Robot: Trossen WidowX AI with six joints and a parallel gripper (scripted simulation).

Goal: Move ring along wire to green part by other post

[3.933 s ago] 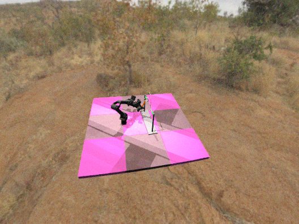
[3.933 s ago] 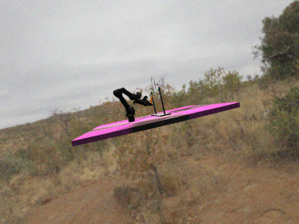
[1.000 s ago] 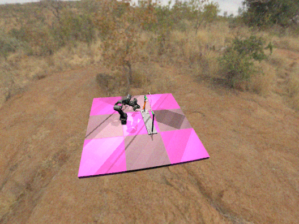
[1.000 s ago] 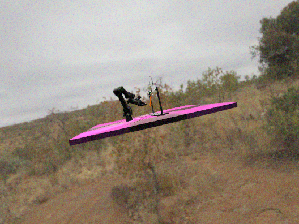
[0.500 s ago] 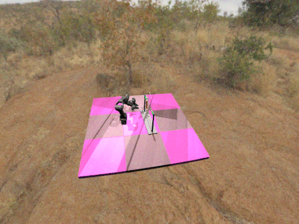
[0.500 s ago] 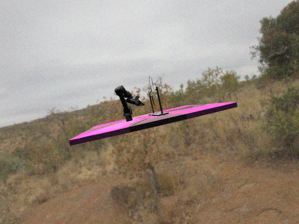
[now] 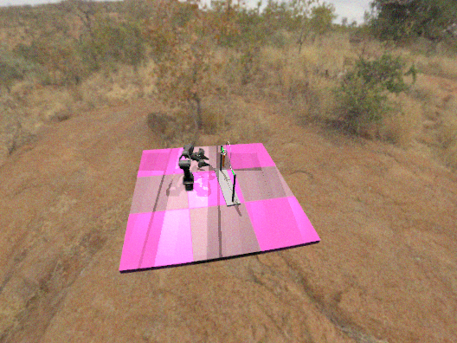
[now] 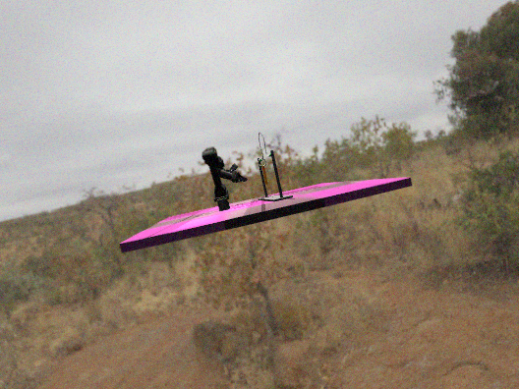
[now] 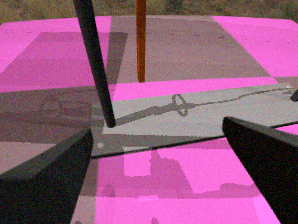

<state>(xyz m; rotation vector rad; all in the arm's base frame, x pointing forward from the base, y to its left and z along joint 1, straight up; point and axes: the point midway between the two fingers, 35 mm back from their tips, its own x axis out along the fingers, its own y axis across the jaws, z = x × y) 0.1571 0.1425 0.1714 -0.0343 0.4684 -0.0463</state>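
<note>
1. The black parallel-jaw gripper [image 9: 157, 150] is seen spread almost to its full width in the wrist view; nothing is held between its dark fingers.
2. Beyond the fingers, the slender orange handle [image 9: 141, 40] is seen hanging upright, apart from the gripper and beside the dark slanted post [image 9: 95, 60].
3. In the exterior view the small ring [image 8: 261, 161] at the handle's top is placed by the farther post's head, near the arm; whether the wire passes through it cannot be told at this size.
4. The thin grey wire [image 8: 260, 139] is seen arching above the posts, which are fixed on a flat grey base plate [image 9: 210, 117] on the pink and brown chequered board [image 7: 268, 221].
5. The handle is judged light, stiff and smooth, and free to swing on the wire; it is best taken at mid-length, squarely, so that the ring is not tilted.
</note>
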